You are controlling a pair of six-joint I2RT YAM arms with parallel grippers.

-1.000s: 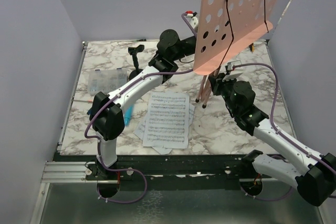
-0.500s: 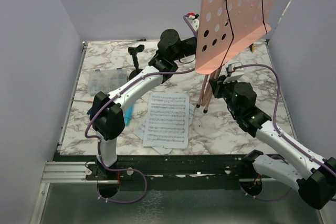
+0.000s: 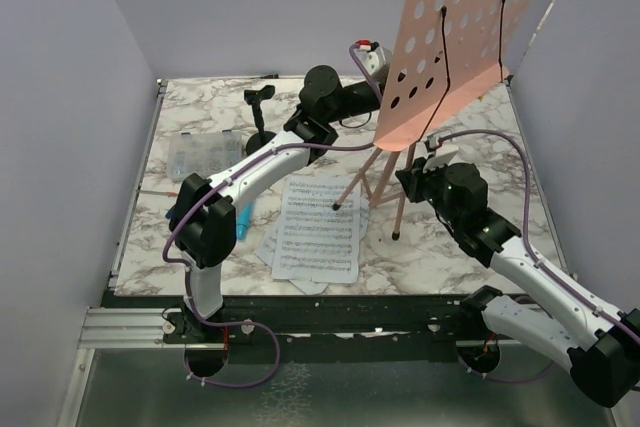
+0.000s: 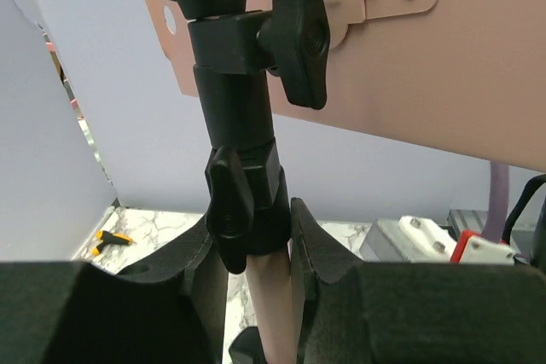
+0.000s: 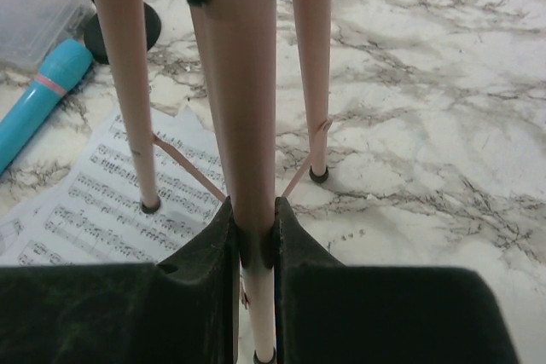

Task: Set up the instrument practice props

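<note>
The pink music stand (image 3: 460,37) stands on the marble table with its hole-punched panel tilted and its tripod legs spread. My left gripper (image 3: 378,95) (image 4: 256,272) is shut on the stand's pole just under the black knob collar (image 4: 243,210). My right gripper (image 3: 408,177) (image 5: 254,238) is shut on the near leg (image 5: 243,83). One leg foot (image 5: 150,205) rests on the white sheet-music pages (image 3: 318,229). The blue toy microphone (image 3: 245,217) (image 5: 43,95) lies to the left of the pages. The small black mic stand (image 3: 260,117) stands at the back left.
A clear plastic compartment box (image 3: 200,155) (image 5: 34,6) sits at the left of the table. Grey walls close in on three sides. A small orange-and-black tool (image 4: 111,240) lies at the back. My left arm reaches across above the pages.
The stand's legs, bunched together a second ago, have spread into a tripod. The panel has come down a little. Both grippers have kept their hold.
</note>
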